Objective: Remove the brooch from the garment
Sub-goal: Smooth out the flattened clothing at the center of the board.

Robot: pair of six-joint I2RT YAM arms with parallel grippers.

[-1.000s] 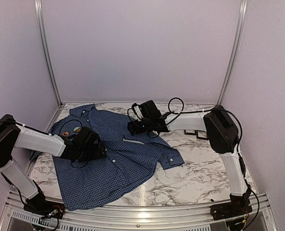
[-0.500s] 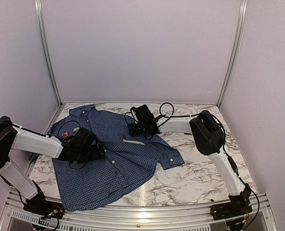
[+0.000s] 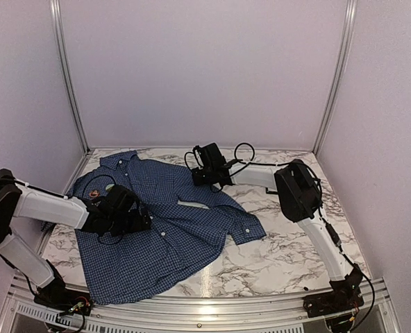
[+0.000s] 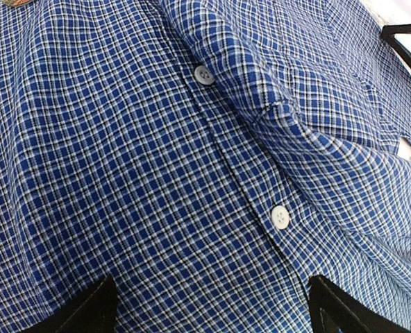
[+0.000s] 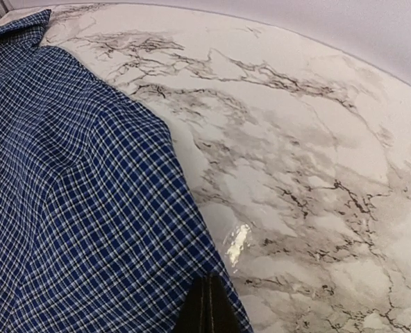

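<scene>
The left arm's tool (image 4: 211, 281) hangs low over the left-middle of the dark blue small-checked button-up shirt (image 3: 171, 222), released, with its two black fingers (image 4: 87, 312) spread wide above the cloth. Between them runs the shirt's front placket with two small white buttons (image 4: 280, 217), beside a raised fold of fabric. Just to the far side of this tool, on the shirt's left chest below the collar, sits a small multicoloured brooch (image 3: 109, 186); it is too small to make out in detail. The shirt lies flat on the left and centre of the white, grey-veined marble surface (image 5: 316, 173), collar toward the far side. The right arm stretches left across the far part of the surface, and its tool (image 5: 207, 305) is clenched, fingers pressed together at the shirt's far right edge. Whether any cloth is caught between them cannot be told.
</scene>
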